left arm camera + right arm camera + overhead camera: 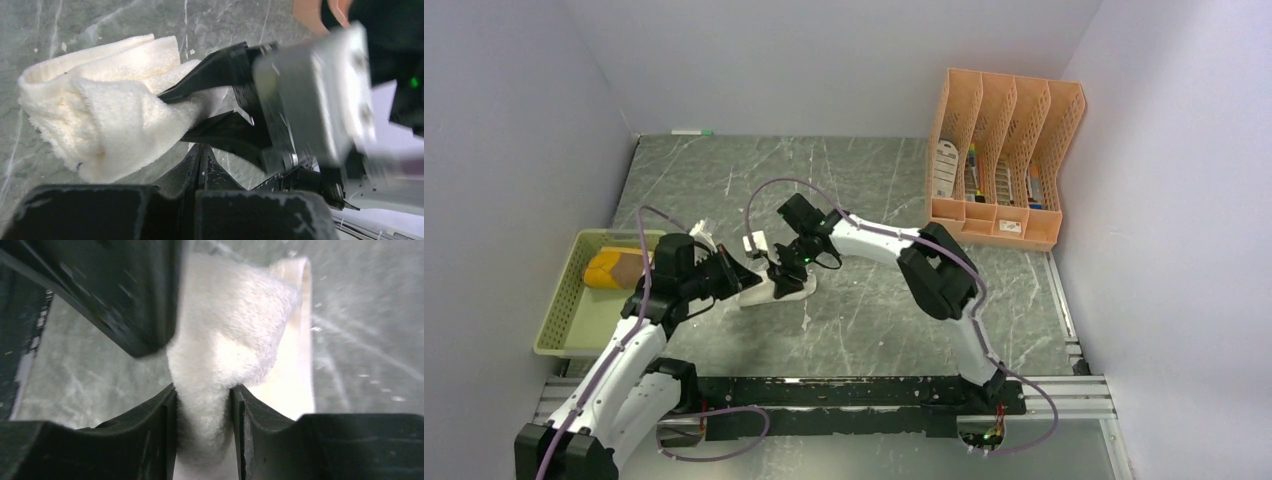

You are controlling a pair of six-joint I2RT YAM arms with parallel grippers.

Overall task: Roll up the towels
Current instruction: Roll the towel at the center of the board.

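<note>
The right gripper (203,390) is clamped on the cream towel (100,110), with a thick tuck of pile squeezed between its two fingers. Facing it from the other side, the left gripper (200,152) has its fingers pressed together, tips just beside the lower edge of the cloth. From where I stand I can see no cloth caught between them. The cream towel sits on the grey marbled table (874,320), about midway between the two arms. It is gathered into a loose, doubled-over bundle with one flat band of hem curling round the outside, and I'd call that a roll begun but not tidy or finished. Off to the left, the brown towel (614,268) with its mustard end lies in the far end of the green basket (559,325), well apart from the work. It looks like a compact lump, and I'd guess it is already rolled, though it is too small in the overhead view to be sure. So my reckoning is one towel probably done and one partway. Counting up, there are two arms, two towels, one basket, and one peach file rack (1004,150) standing at the far right of the table.
</note>
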